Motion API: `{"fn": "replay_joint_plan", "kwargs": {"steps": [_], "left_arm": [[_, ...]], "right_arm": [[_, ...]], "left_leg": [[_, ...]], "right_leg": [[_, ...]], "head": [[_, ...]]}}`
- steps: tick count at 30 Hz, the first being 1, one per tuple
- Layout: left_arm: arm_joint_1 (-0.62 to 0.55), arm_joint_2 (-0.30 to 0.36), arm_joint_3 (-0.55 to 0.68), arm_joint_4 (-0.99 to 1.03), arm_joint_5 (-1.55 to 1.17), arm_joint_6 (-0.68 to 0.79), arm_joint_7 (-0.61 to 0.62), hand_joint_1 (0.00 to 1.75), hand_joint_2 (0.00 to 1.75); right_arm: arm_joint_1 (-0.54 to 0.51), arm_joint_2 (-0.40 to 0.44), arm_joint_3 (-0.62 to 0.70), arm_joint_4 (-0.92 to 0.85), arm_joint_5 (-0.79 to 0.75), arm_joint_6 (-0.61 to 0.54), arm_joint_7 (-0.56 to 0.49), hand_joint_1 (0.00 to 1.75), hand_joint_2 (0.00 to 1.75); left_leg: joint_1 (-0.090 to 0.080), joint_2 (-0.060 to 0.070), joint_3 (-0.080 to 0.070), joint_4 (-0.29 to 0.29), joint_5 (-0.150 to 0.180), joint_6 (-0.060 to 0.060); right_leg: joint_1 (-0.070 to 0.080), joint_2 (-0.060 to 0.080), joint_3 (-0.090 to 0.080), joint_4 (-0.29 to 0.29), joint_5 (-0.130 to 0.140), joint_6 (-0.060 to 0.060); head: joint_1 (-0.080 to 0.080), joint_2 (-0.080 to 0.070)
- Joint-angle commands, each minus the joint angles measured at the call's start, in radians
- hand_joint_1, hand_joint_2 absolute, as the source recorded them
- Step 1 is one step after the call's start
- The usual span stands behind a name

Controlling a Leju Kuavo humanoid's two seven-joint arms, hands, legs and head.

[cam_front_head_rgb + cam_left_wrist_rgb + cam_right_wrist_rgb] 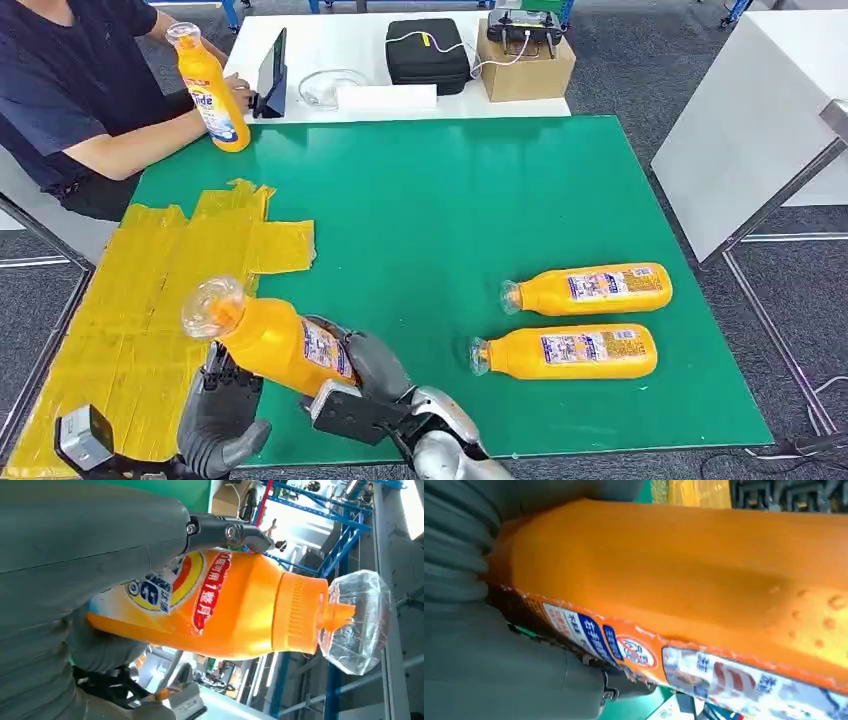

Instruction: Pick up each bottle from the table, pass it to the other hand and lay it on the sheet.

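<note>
An orange bottle (pixel 280 345) with a clear cap hangs tilted over the near edge of the yellow sheet (pixel 150 270), cap pointing up and left. My right hand (pixel 375 365) wraps its base end, and my left hand (pixel 222 415) is open below it, nearer the neck. In the left wrist view my left hand (pixel 75 545) is open beside the labelled body of the bottle (pixel 240 605). Up close in the right wrist view, the bottle (pixel 704 570) lies against my right hand (pixel 499 680). Two more orange bottles (pixel 590 288) (pixel 570 352) lie on the green table (pixel 450 200) at the right.
A person sits at the far left, and a fourth orange bottle (pixel 210 90) stands upright on the table's corner. Behind stands a white table with a black case (pixel 427 50), a cardboard box (pixel 525 65) and a tablet (pixel 272 70). Another white table (pixel 750 120) stands to the right.
</note>
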Motion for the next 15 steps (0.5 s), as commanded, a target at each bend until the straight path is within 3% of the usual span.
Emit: {"fn": "replay_joint_plan", "kwargs": {"steps": [1,5,13,15], "left_arm": [[-0.041,0.031,-0.024,0.036,-0.107,0.087,-0.008,0.0,1.75],[-0.054,0.037,-0.03,0.046,-0.156,0.125,-0.024,0.0,1.75],[-0.054,0.039,-0.031,0.046,-0.156,0.125,-0.024,0.0,1.75],[-0.054,0.039,-0.031,0.046,-0.156,0.125,-0.024,0.0,1.75]], "right_arm": [[-0.071,0.021,0.153,0.205,0.041,0.036,-0.012,1.75,1.75],[-0.068,0.04,0.24,0.251,0.058,0.067,-0.045,1.75,1.75],[-0.071,0.04,0.242,0.252,0.059,0.066,-0.046,1.75,1.75],[-0.071,0.04,0.242,0.252,0.059,0.066,-0.046,1.75,1.75]], "left_leg": [[0.0,0.001,0.005,-0.002,-0.001,0.001],[0.0,0.0,0.003,-0.001,0.0,0.0],[0.002,-0.001,0.009,-0.002,-0.002,0.001],[0.001,0.0,0.004,-0.002,-0.001,0.0]], "right_leg": [[0.001,0.0,0.005,-0.002,0.0,-0.002],[0.0,0.0,0.003,-0.001,0.0,-0.001],[0.002,-0.002,0.01,-0.003,-0.002,-0.003],[0.001,-0.001,0.005,-0.002,-0.001,-0.002]], "head": [[0.0,0.0],[0.0,0.0],[0.0,0.0],[0.0,0.0]]}}
